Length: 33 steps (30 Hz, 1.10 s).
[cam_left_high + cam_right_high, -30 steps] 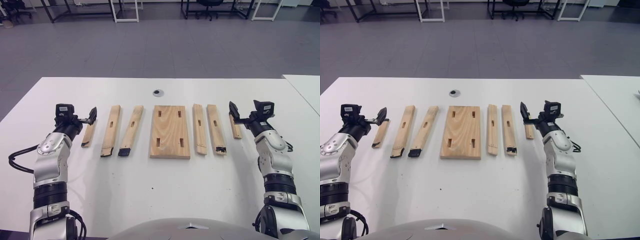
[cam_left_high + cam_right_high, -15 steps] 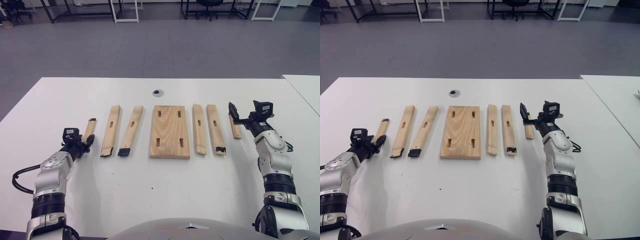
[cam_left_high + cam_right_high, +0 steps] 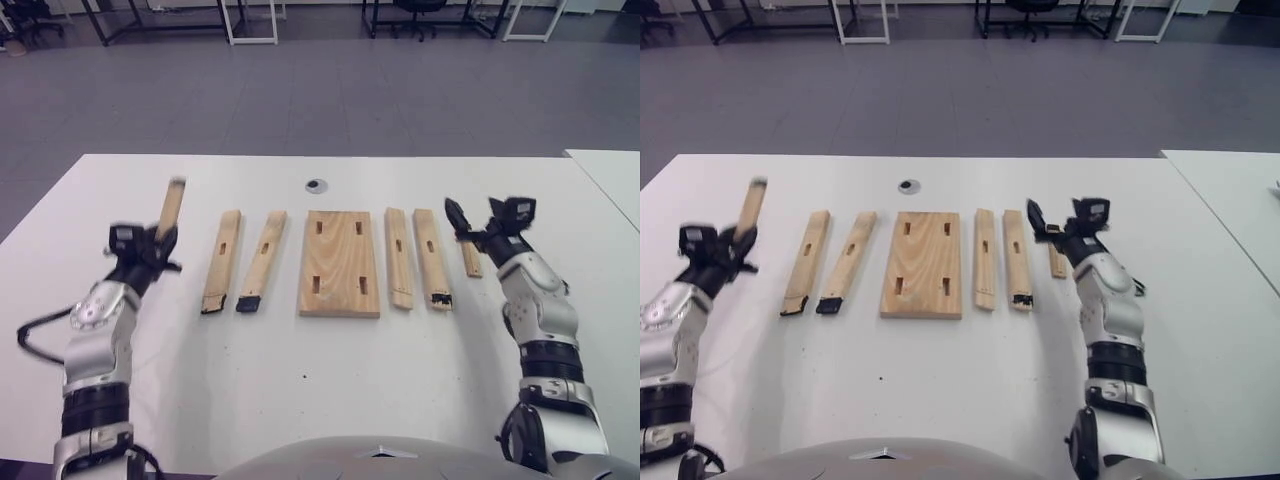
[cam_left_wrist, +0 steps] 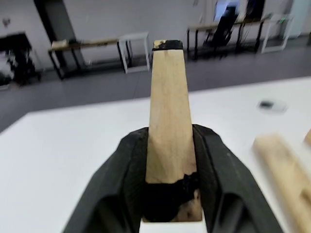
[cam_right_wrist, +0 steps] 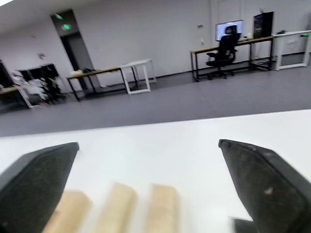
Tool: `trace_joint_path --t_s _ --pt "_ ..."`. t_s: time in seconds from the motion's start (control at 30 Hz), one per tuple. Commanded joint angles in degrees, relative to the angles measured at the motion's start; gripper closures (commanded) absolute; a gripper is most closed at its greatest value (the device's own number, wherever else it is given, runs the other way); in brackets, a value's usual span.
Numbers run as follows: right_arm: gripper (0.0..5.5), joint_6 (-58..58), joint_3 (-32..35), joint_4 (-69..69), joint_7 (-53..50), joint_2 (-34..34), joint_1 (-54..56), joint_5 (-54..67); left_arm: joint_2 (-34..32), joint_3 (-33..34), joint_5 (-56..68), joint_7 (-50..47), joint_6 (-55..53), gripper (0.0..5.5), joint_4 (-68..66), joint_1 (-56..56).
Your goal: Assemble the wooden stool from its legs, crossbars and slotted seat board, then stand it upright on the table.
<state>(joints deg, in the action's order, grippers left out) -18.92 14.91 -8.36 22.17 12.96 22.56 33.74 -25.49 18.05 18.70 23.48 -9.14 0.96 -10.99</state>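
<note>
Head views: left gripper (image 3: 152,248) clamped on a short crossbar (image 3: 170,205), which is tilted up off the table (image 3: 300,380). The seat board (image 3: 340,262) lies flat mid-table between four legs (image 3: 222,258), and the right gripper (image 3: 458,215) is near the second crossbar (image 3: 470,258). Left wrist view: fingers (image 4: 129,165) pinch the short crossbar near one end. Right wrist view: fingers (image 5: 36,170) are wide apart, holding nothing, over wooden pieces (image 5: 116,206).

Head stereo downward; two wrist close-ups

One crossbar (image 3: 170,208), ten o'clock of the seat board (image 3: 340,262): blurred, lower end buried between the fingers of the left gripper (image 4: 171,141). One short crossbar (image 3: 471,262), three o'clock of the board: far end hidden behind the right gripper (image 3: 468,224).
</note>
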Motion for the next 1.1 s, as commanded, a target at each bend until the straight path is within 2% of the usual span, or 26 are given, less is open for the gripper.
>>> trace_joint_path --t_s 0.03,0.13,0.23,0.4,0.8,1.1 --pt "0.1 -15.5 -1.6 10.6 -6.2 -11.2 10.0 20.4 6.4 -16.1 -2.6 2.7 0.3 4.2 11.6 -7.0" --pt "0.1 -20.0 0.0 12.5 -12.3 -15.3 13.7 29.7 8.3 -22.6 -5.3 3.7 0.7 4.21 14.4 -9.1" --pt "0.1 -22.2 -0.8 13.6 -15.4 -16.4 13.3 32.2 8.4 -24.8 -5.7 4.7 0.4 4.21 16.4 -9.6" --pt "1.18 -24.2 -1.2 15.2 -17.3 -16.0 11.7 34.0 6.8 -27.0 -8.2 6.1 0.2 4.21 17.3 -8.4" --pt "3.21 -25.0 -1.5 18.6 -18.6 -14.8 8.3 35.0 6.3 -27.4 -10.4 6.5 1.0 4.21 17.0 -7.9" --pt "4.97 -23.3 -2.0 20.2 -19.5 -15.9 7.0 34.2 6.5 -28.2 -11.8 6.3 1.9 4.21 15.9 -7.3"
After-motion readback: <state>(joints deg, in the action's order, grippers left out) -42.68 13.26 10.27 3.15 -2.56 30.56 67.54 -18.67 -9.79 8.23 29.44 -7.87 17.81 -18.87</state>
